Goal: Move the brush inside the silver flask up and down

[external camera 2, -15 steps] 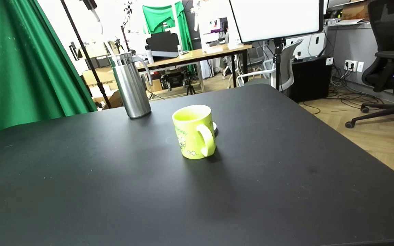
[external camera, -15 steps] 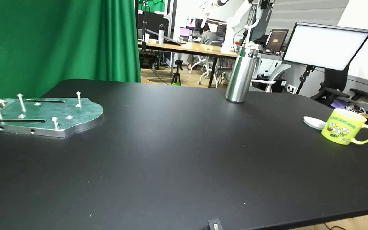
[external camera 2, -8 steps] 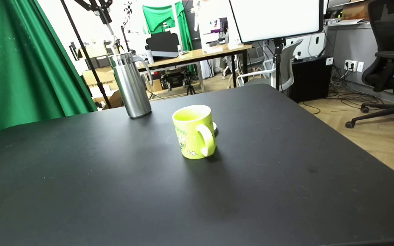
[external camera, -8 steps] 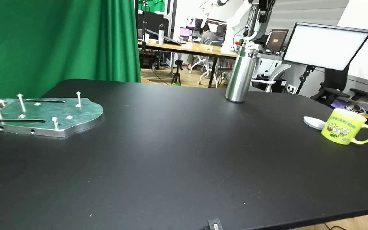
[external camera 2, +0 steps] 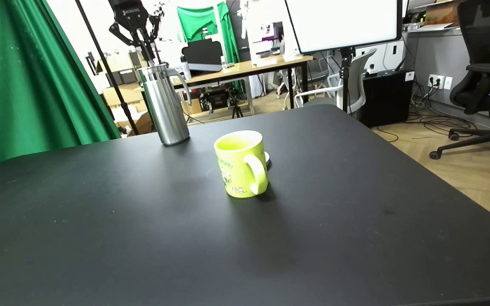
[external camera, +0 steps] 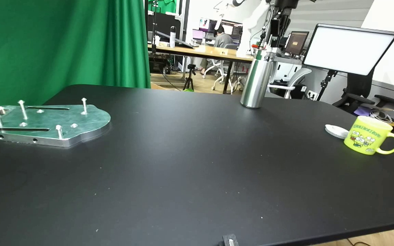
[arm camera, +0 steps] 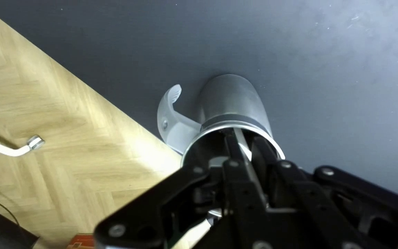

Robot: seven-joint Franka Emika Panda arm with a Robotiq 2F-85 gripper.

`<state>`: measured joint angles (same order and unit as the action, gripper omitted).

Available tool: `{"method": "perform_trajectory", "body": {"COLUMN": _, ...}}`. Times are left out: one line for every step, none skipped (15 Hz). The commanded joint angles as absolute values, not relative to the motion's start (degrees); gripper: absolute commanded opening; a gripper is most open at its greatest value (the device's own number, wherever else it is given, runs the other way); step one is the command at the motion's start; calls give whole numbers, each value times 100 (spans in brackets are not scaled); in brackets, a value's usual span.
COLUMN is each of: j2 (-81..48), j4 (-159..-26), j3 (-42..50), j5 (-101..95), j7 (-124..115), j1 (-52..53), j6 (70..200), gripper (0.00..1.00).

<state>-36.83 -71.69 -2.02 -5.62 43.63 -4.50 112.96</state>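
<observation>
The silver flask [external camera 2: 166, 108] stands at the far side of the black table in both exterior views, also here [external camera: 257, 80], with a handle on its side. In the wrist view the flask [arm camera: 230, 97] is seen from above, its round mouth open. My gripper [external camera 2: 150, 58] is right at the flask's mouth, pointing down. In the wrist view the black fingertips [arm camera: 245, 141] reach to the rim. The pale, thin brush handle [arm camera: 241, 136] lies between the fingers and runs down into the flask. The brush's lower end is hidden inside.
A yellow-green mug [external camera 2: 237, 174] stands nearer on the table, with a white lid [external camera: 336, 131] beside it. A metal plate with upright bolts [external camera: 56, 121] lies at the left. In the wrist view the table edge [arm camera: 92, 90] runs close to the flask's handle.
My gripper has come down from above to the flask's mouth, and the brush has sunk deeper into the flask. The flask has shifted very slightly.
</observation>
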Motion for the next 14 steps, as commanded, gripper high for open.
{"method": "perform_trajectory", "body": {"j2": -3549, "j4": -7189, "j3": -251, "j5": -507, "j7": 4329, "j1": -506, "j6": 11234, "gripper": 4}}
{"method": "perform_trajectory", "body": {"j2": -3493, "j4": -7151, "j3": -249, "j5": -509, "j7": 4322, "j1": -500, "j6": 11177, "gripper": 4}}
{"method": "perform_trajectory", "body": {"j2": -3438, "j4": -7093, "j3": -246, "j5": -521, "j7": 4330, "j1": -492, "j6": 11087, "gripper": 4}}
{"method": "perform_trajectory", "body": {"j2": -3392, "j4": -7013, "j3": -230, "j5": -536, "j7": 4294, "j1": -478, "j6": 10990, "gripper": 4}}
{"method": "perform_trajectory", "body": {"j2": -3343, "j4": -6908, "j3": -220, "j5": -542, "j7": 4286, "j1": -472, "j6": 10859, "gripper": 4}}
{"method": "perform_trajectory", "body": {"j2": -3300, "j4": -6826, "j3": -212, "j5": -547, "j7": 4288, "j1": -471, "j6": 10725, "gripper": 4}}
{"method": "perform_trajectory", "body": {"j2": -3231, "j4": -6747, "j3": -201, "j5": -546, "j7": 4266, "j1": -469, "j6": 10605, "gripper": 4}}
{"method": "perform_trajectory", "body": {"j2": -3166, "j4": -6665, "j3": -204, "j5": -525, "j7": 4294, "j1": -483, "j6": 10484, "gripper": 4}}
{"method": "perform_trajectory", "body": {"j2": -3120, "j4": -6592, "j3": -198, "j5": -521, "j7": 4294, "j1": -486, "j6": 10401, "gripper": 4}}
{"method": "perform_trajectory", "body": {"j2": -3097, "j4": -6502, "j3": -196, "j5": -496, "j7": 4292, "j1": -497, "j6": 10293, "gripper": 4}}
{"method": "perform_trajectory", "body": {"j2": -3095, "j4": -6428, "j3": -190, "j5": -486, "j7": 4295, "j1": -507, "j6": 10225, "gripper": 4}}
{"method": "perform_trajectory", "body": {"j2": -3140, "j4": -6363, "j3": -188, "j5": -459, "j7": 4298, "j1": -524, "j6": 10158, "gripper": 4}}
{"method": "perform_trajectory", "body": {"j2": -3175, "j4": -6362, "j3": -181, "j5": -447, "j7": 4309, "j1": -534, "j6": 10159, "gripper": 4}}
{"method": "perform_trajectory", "body": {"j2": -3222, "j4": -6355, "j3": -175, "j5": -452, "j7": 4306, "j1": -541, "j6": 10174, "gripper": 4}}
